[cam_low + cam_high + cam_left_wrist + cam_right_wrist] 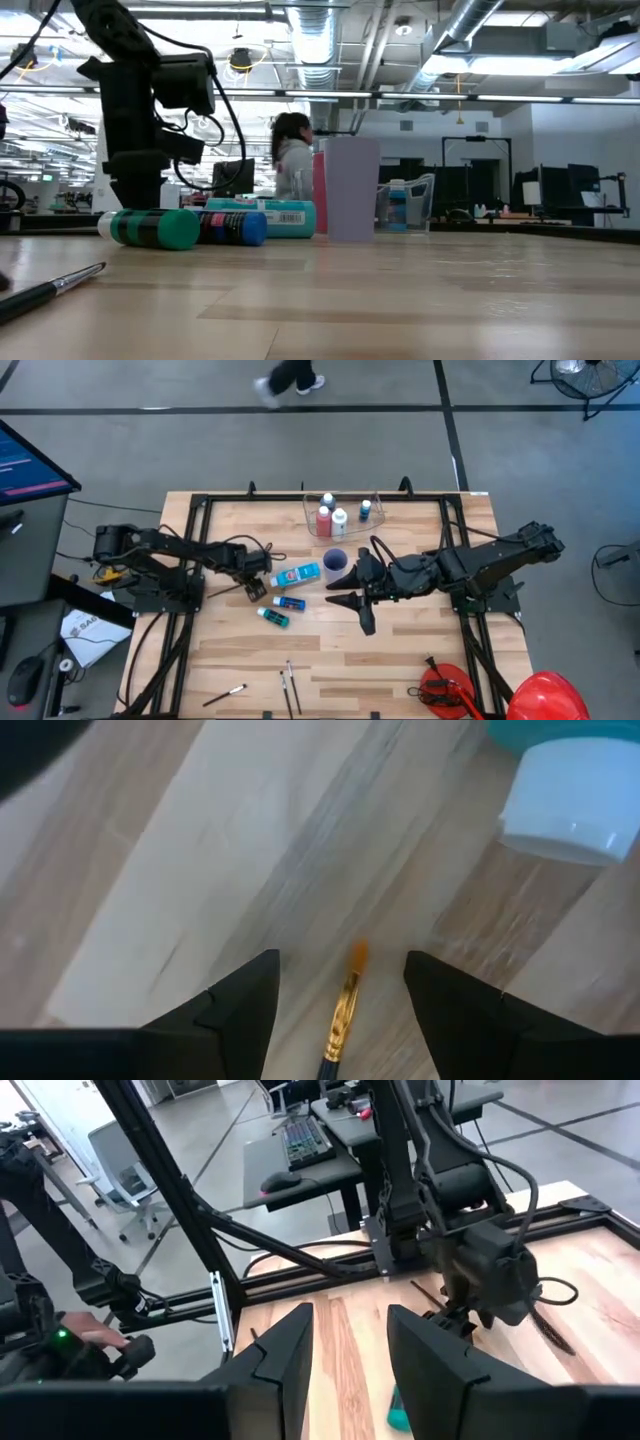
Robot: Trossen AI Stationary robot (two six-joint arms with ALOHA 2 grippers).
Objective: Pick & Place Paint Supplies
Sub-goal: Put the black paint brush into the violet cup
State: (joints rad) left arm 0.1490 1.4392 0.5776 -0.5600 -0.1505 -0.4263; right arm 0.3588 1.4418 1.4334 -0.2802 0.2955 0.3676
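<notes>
Left gripper [340, 1000]: fingers spread, straddling brush [345, 1000] on worktop [200, 870]. Right gripper [345, 1350]: fingers spread, holding nothing, above worktop.

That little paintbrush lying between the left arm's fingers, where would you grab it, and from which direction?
I'd take the paintbrush by its thin handle, just behind the gold ferrule, not by the soft orange bristles. It lies flat on the table, so coming straight down from above suits it. The left gripper is open with a finger on either side of the brush, so closing across its width should pinch it.
</notes>
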